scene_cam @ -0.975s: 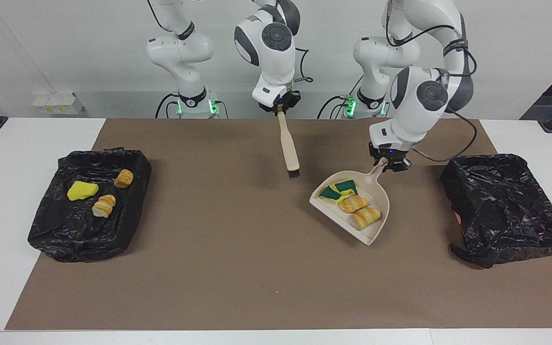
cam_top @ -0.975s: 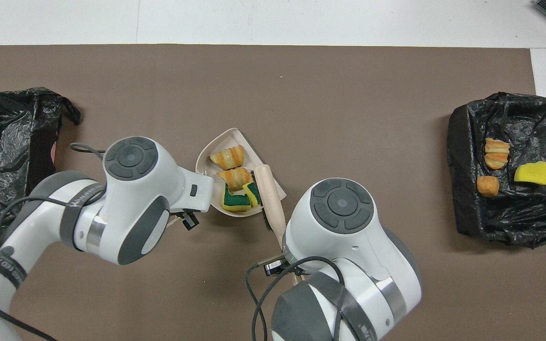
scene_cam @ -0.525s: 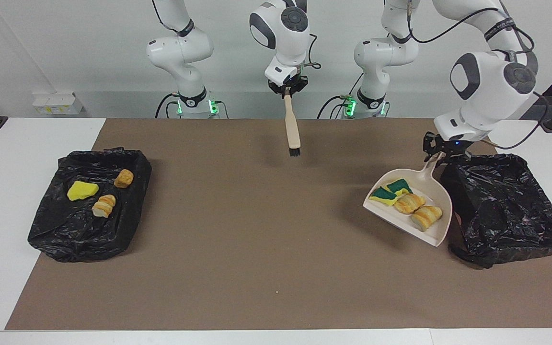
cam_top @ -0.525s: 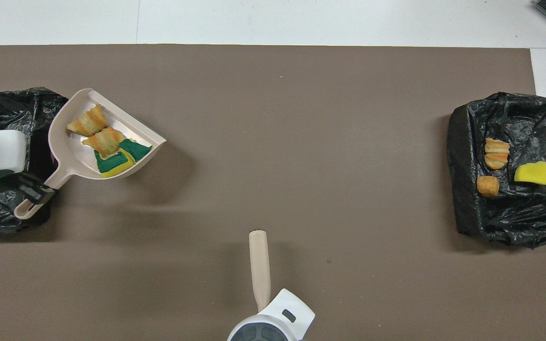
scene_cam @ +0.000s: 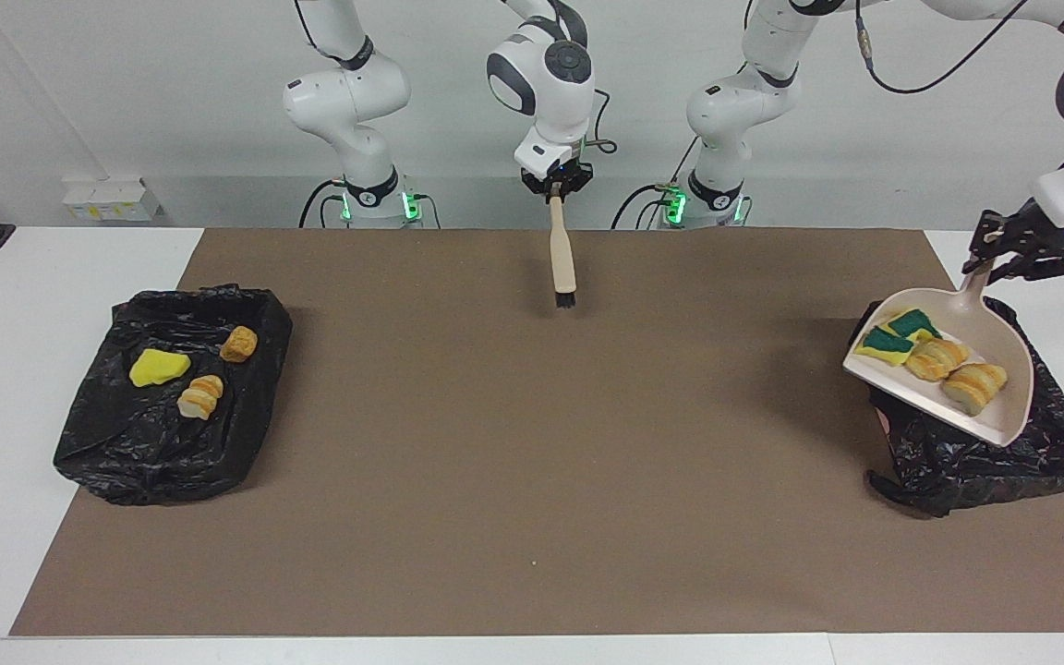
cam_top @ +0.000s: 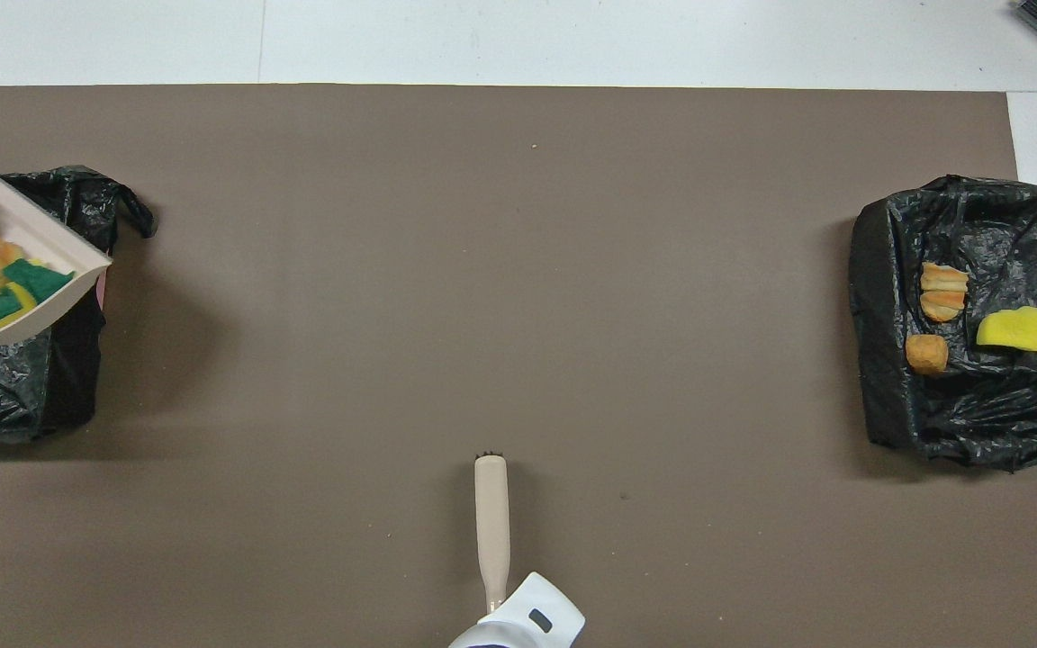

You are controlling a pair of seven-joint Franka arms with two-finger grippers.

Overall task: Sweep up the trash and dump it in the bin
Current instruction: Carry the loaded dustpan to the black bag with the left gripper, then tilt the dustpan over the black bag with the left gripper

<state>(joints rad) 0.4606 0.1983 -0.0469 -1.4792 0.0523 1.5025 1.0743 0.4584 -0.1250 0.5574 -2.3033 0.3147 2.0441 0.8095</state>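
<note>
The beige dustpan (scene_cam: 973, 312) hangs over the black-bagged bin (scene_cam: 957, 454) at the left arm's end of the table. My left gripper (scene_cam: 1017, 251) is shut on its handle. In the pan lie trash pieces: two green-and-yellow sponge bits (scene_cam: 899, 333) and two striped bread pieces (scene_cam: 954, 371). In the overhead view the dustpan (cam_top: 28, 236) covers part of that bin (cam_top: 5, 396), and the left gripper is out of frame. My right gripper (scene_cam: 555, 187) is shut on a wooden brush (scene_cam: 562, 259) that hangs bristles down over the mat close to the robots.
A second black-bagged bin (scene_cam: 126, 443) at the right arm's end holds a yellow sponge chunk (scene_cam: 158, 367) and two bread pieces (scene_cam: 238, 344). A brown mat (scene_cam: 532, 443) covers the table between the two bins, with a tiny crumb (scene_cam: 532, 561) on it.
The left arm lifted the loaded dustpan from mid-mat and carried it to above the bin at its own end. The right arm drew the brush down and back toward the robots.
</note>
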